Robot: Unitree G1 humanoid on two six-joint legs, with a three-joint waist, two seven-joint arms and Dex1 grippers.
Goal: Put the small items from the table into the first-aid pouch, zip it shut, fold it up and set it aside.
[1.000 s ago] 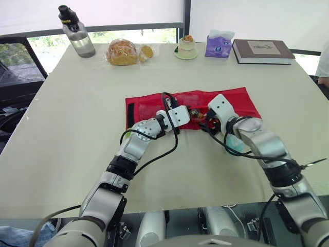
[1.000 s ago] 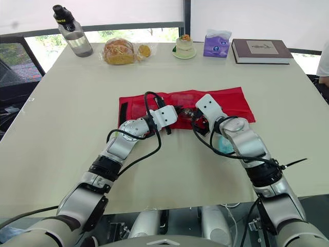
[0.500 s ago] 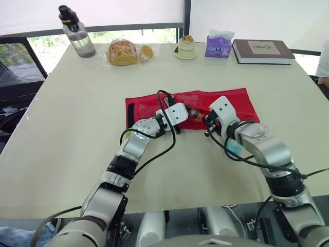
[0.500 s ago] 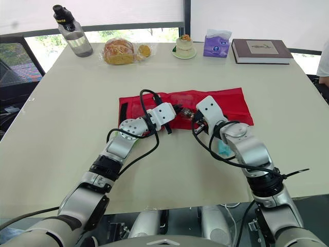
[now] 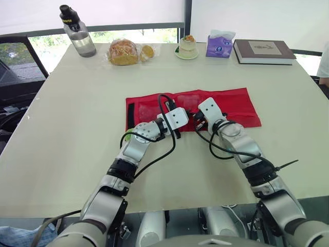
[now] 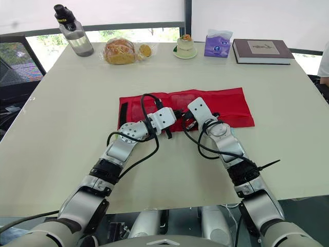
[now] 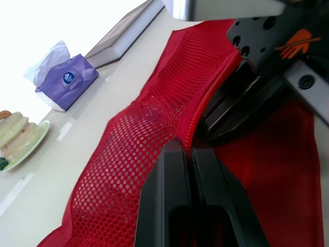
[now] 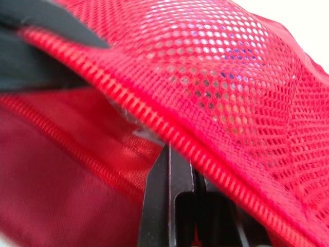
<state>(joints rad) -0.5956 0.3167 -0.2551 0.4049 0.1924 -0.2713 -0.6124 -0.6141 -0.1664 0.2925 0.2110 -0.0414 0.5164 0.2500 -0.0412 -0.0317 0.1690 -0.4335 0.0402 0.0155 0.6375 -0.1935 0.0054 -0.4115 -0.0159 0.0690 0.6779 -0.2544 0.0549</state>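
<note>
The red mesh first-aid pouch [image 5: 231, 103] lies flat across the middle of the table [image 5: 77, 118]. My left gripper [image 5: 181, 122] is at its near edge, shut on the raised mesh hem [image 7: 175, 110], which it lifts to hold the mouth open. My right gripper [image 5: 198, 119] is just beside it, almost touching. Its fingers [image 8: 169, 195] are shut, and their tips are tucked under the same red hem [image 8: 216, 170] at the pouch's mouth. I cannot tell whether they pinch anything.
Along the far edge stand a water bottle [image 5: 77, 31], bagged bread [image 5: 123, 51], a small cake on a plate [image 5: 186, 47], a purple tissue pack [image 5: 219, 43] and a book [image 5: 263, 50]. A person's sleeve [image 5: 325, 62] shows at the right.
My right gripper went from open to shut and slid left along the pouch's near edge up to the left gripper. The teal packet under the right forearm is no longer seen.
</note>
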